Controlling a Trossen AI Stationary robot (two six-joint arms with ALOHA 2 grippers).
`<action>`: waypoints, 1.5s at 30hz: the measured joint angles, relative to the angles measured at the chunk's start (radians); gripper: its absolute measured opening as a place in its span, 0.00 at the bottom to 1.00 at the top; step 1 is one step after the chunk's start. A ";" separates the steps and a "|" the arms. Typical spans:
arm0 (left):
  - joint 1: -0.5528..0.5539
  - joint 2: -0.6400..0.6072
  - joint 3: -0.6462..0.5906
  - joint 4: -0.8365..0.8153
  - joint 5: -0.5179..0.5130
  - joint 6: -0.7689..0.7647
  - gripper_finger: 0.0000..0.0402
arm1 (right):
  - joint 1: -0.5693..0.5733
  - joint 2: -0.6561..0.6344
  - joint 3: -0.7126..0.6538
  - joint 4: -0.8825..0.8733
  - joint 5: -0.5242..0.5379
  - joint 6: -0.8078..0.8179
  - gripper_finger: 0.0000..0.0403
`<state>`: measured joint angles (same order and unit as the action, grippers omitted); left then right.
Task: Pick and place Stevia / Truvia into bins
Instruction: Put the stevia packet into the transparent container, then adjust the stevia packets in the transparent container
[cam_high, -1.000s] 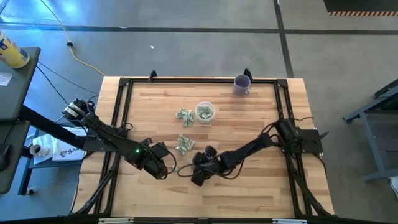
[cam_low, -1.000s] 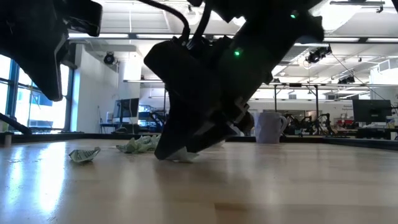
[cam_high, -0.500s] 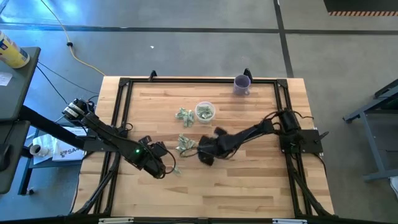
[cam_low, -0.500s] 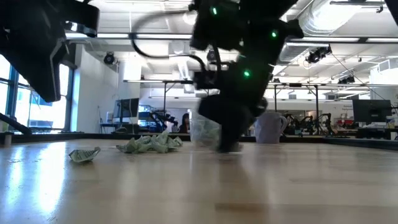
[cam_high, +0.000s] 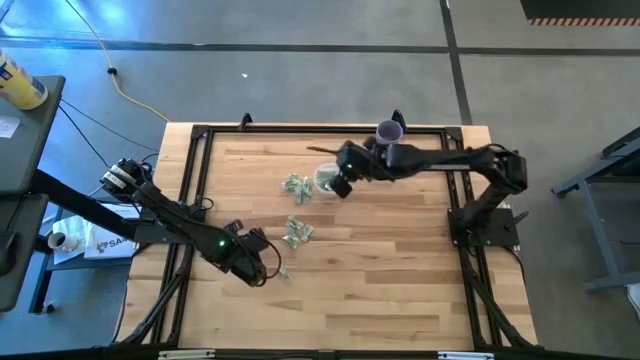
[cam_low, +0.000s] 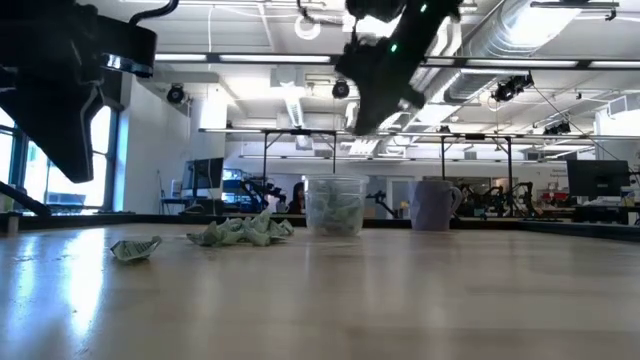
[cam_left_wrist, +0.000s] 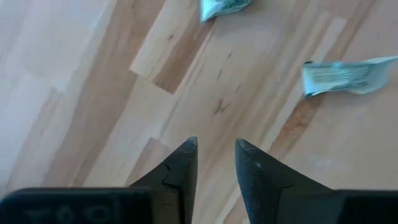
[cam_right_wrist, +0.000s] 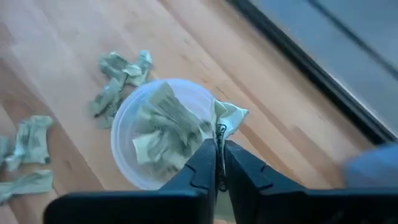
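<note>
Behind the table we see a wide, brightly lit workshop with ceiling pipes, monitors and other rigs. On the wooden table (cam_high: 400, 260), framed by black rails, our right gripper (cam_right_wrist: 219, 163) hangs in the air over the clear cup (cam_high: 328, 179), which stands near the middle of the far edge. Its fingers (cam_right_wrist: 200, 168) are pinched together on a crumpled packet (cam_right_wrist: 227, 117), held just above the cup's rim on the side toward the far edge. The cup already holds several green and white packets; through its clear wall in the low view (cam_low: 334, 208) they fill it a good way up.

More packets lie loose on the wood: a small heap (cam_high: 296, 186) just beside the cup on its left-edge side, another cluster (cam_high: 298, 232) nearer the table's centre, and a single one (cam_high: 282, 272) close to our left gripper (cam_high: 268, 270). That gripper waits low over the table toward the near left corner, its fingers (cam_left_wrist: 180, 174) a little apart and gripping nothing, with two packets (cam_left_wrist: 348, 76) lying on the bare wood ahead of it. A purple cup (cam_high: 389, 135) stands at the far edge, well apart from the clear one.
</note>
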<state>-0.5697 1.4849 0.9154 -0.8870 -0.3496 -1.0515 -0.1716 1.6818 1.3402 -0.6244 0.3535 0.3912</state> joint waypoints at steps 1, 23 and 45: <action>0.000 0.000 -0.002 0.017 0.005 0.000 0.34 | -0.014 0.016 -0.001 0.014 -0.039 -0.020 0.08; 0.000 0.000 -0.004 0.032 0.070 -0.019 0.28 | -0.039 0.063 0.047 -0.095 -0.256 -0.138 0.30; 0.000 0.000 -0.003 0.048 0.059 -0.001 0.28 | -0.064 0.218 0.067 0.017 -0.303 -0.238 0.17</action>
<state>-0.5694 1.4853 0.9119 -0.8386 -0.2905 -1.0523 -0.2357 1.8998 1.4075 -0.6078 0.0505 0.1534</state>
